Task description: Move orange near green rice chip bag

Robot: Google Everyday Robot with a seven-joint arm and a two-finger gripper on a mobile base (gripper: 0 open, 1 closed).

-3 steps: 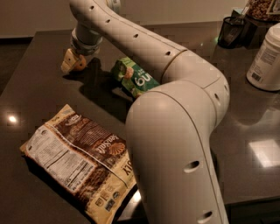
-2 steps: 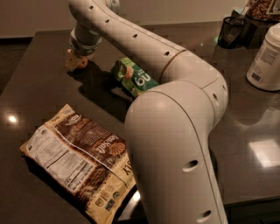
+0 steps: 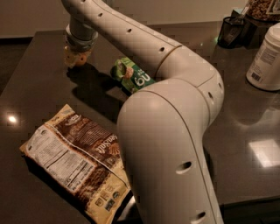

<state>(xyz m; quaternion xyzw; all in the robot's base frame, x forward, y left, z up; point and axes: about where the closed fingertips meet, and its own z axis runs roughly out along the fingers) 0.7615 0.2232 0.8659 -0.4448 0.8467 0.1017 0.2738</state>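
Observation:
The orange [image 3: 81,60] sits between the yellowish fingers [image 3: 69,57] of my gripper [image 3: 75,57] at the far left of the dark table. The gripper is shut on it and holds it just above the surface, with a shadow beneath. The green rice chip bag [image 3: 132,75] lies on the table to the right of the gripper, about a hand's width away. Its right end is hidden behind my arm [image 3: 175,131], which fills the middle of the view.
A large brown-and-cream bag with a nutrition label [image 3: 78,162] lies at the front left. A white container [image 3: 266,57], a black cup [image 3: 229,30] and a jar [image 3: 262,8] stand at the back right. The table's left edge [image 3: 17,74] is close to the gripper.
The gripper with the orange has risen slightly off the table and stayed almost in the same place. The bags have not moved.

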